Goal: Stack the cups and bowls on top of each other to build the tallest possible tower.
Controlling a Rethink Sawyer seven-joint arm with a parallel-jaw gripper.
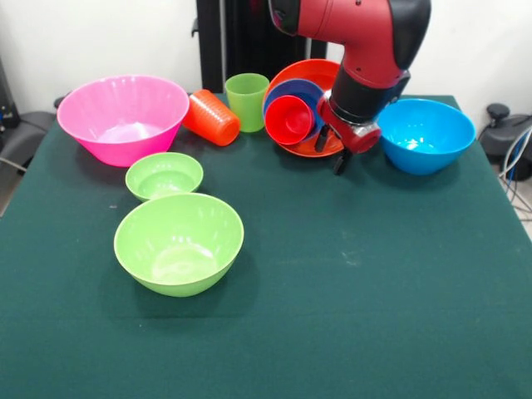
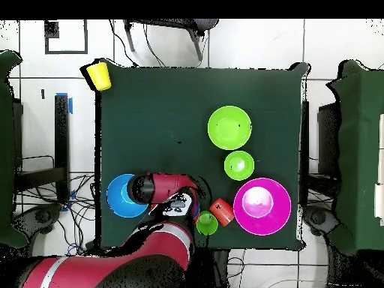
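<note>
Red arm's gripper [image 1: 331, 150] sits low by the desk's robot-side edge, btwn the tipped stack and the large blue bowl [image 1: 425, 135]; fingers are open. Orange bowl [image 1: 309, 76] stands on edge w/ small dark blue bowl [image 1: 287, 91] and red cup [image 1: 289, 120] nested inside. Orange cup [image 1: 212, 117] lies on its side, touching the light green cup [image 1: 247, 101]. Yellow cup [image 2: 98, 74] is on the desk's far corner.

Front view faces robot across table [image 1: 349, 316]; overhead looks straight down; both share table.
</note>
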